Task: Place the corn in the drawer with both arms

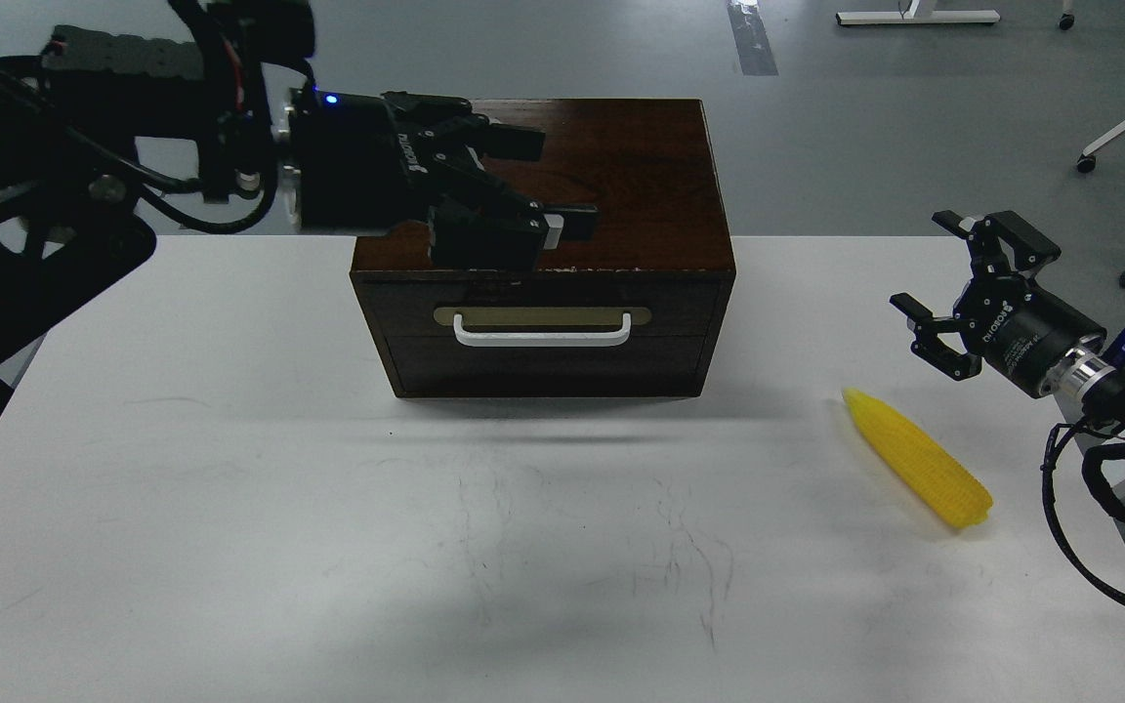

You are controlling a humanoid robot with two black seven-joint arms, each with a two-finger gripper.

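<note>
Yellow corn [917, 457]: one, lying on white table [230, 508], right of cabinet [611, 176]. Drawer [543, 310]: one, closed, white handle [542, 334]. My left gripper [553, 195] hovers above its front, spread, empty. My right gripper [943, 283]: beside corn, spread, empty.

This looks like a robotics lab or test room. A plain white desk [230, 508], scuffed with faint marks, stands on a bare grey floor [865, 127]. Beyond the desk's far right corner are white wheeled furniture legs [1124, 127], and farther back a white stand base [917, 17].
</note>
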